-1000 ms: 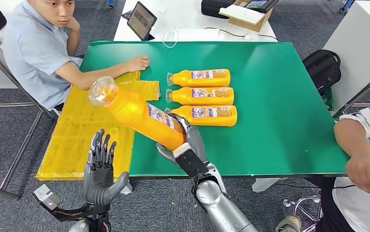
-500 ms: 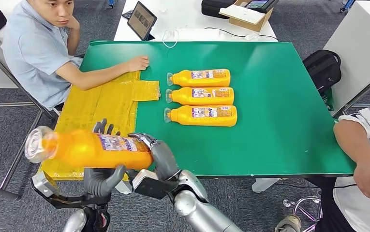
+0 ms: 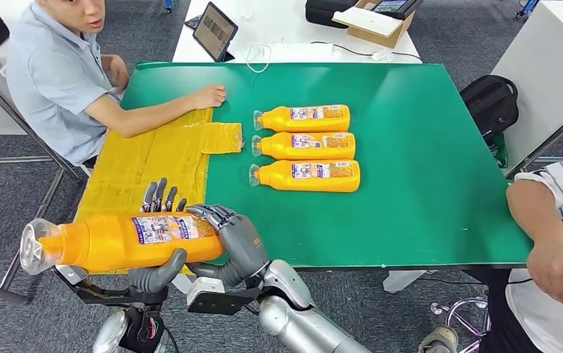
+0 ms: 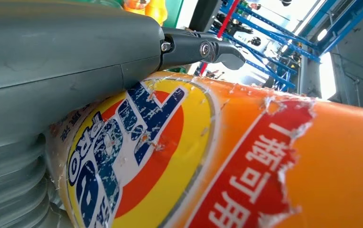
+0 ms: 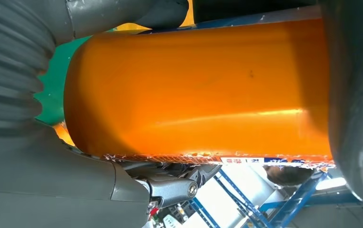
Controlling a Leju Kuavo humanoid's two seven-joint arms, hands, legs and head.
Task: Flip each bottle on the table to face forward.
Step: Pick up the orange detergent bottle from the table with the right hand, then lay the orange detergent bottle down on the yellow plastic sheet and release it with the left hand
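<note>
1. I had the right hand [image 3: 238, 239] wrapped around the base end of an orange bottle [image 3: 127, 241], fingers curled over its top and side, gripping it off the near-left corner of the green table [image 3: 425, 147].
2. The bottle lay roughly level in the air, its clear cap end pointing to the robot's left, out past the yellow sheet [image 3: 146, 176], and a blue-and-white label faced up toward the head camera.
3. The left hand [image 3: 157, 254] sat under and behind the bottle's middle: its fingers stood up behind the body and its thumb curved up against the underside. In the left wrist view a finger [image 4: 203, 47] lay along the bottle [image 4: 246, 156], right at the worn round label, but that hand was open, not gripping it.
4. In the right wrist view the bottle's [image 5: 203, 85] plain orange side lay pressed between the grey thumb and the dark fingers.
5. Three more orange bottles [image 3: 304, 145] lay in a neat row on their sides on the table, caps to the left, labels up.
6. A person [image 3: 57, 73] sat at the far left with a hand resting on the table edge, and another person's arm [image 3: 550, 235] showed at the right.
</note>
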